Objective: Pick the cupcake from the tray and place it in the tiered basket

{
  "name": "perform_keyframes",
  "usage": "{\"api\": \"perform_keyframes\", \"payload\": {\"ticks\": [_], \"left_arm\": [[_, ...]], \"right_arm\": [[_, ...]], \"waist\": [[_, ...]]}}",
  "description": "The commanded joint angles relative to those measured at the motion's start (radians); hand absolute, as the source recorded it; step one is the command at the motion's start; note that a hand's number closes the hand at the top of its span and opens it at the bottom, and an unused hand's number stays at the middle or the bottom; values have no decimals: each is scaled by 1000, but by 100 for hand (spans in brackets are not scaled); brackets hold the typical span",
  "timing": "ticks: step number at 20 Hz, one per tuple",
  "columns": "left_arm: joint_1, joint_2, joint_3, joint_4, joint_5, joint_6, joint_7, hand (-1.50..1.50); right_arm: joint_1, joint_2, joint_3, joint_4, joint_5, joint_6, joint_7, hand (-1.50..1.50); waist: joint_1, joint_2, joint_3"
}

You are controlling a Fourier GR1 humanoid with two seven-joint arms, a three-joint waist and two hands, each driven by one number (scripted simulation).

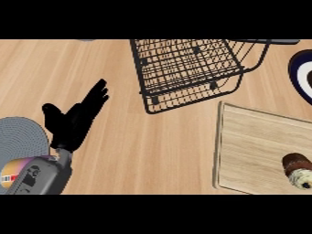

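Cupcake (300,170), brown and cream-topped, lies untouched on my pale wooden tray (253,137); black wire tiered basket (185,68) waits, my left hand's (74,121) fingers spread.

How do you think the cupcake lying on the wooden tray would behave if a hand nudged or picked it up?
The cupcake lies on its side on the wooden tray, so a nudge would probably roll it. Its pale frosted end looks soft and would likely smear or dent if squeezed. It is probably light, being small next to the tray.

No text, number or brand can be read; the forearm (33,176) bears only black markings.
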Motion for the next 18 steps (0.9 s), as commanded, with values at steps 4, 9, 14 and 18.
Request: {"api": "perform_keyframes", "payload": {"ticks": [4, 9, 14, 18], "left_arm": [[-24, -6, -12, 1, -5, -11, 13, 0], [-23, -25, -25, -1, -1, -13, 14, 0], [-27, -37, -26, 35, -14, -2, 14, 0], [-22, -25, 15, 62, 12, -19, 0, 0]], "right_arm": [[1, 75, -33, -31, 230, 139, 268, -150], [-50, 76, -56, -63, 378, 268, 484, -150], [-210, 76, -12, -115, 558, 460, 736, -150], [-378, 76, 33, -77, 715, 619, 952, -150]], "waist": [[23, 5, 3], [36, 4, 3], [16, -13, 8], [1, -23, 10]]}}
